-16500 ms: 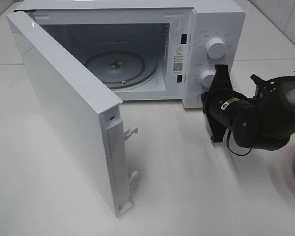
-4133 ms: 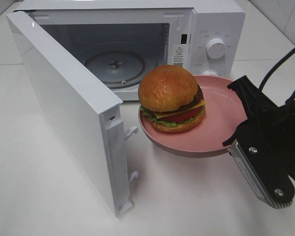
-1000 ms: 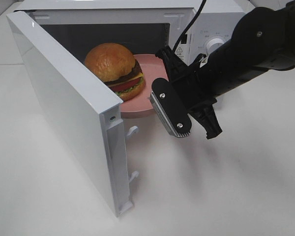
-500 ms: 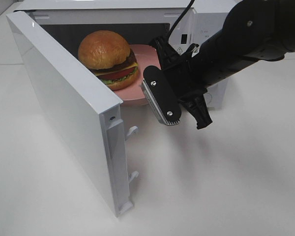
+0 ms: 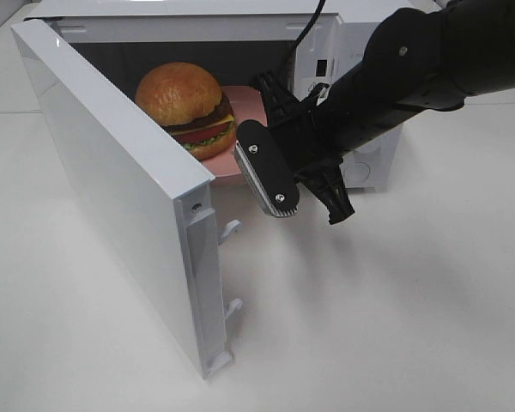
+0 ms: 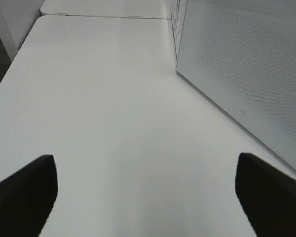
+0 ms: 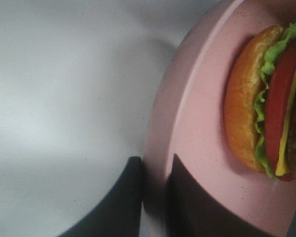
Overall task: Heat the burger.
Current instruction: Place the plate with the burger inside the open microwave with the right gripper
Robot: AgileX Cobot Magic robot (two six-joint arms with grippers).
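Burger (image 5: 182, 99) sits on plate (image 5: 240, 101) at microwave (image 5: 189, 10) mouth, right tool (image 7: 155, 195) clamped on plate rim, left tool (image 6: 148, 197) spread and empty; burger judged light, stiff, glossy, slide-prone, so handle via plate rim.

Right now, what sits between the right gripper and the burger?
Only a bare strip of the pink plate, seen in the right wrist view: the right gripper pinches the plate's rim, and nothing else lies before the burger.
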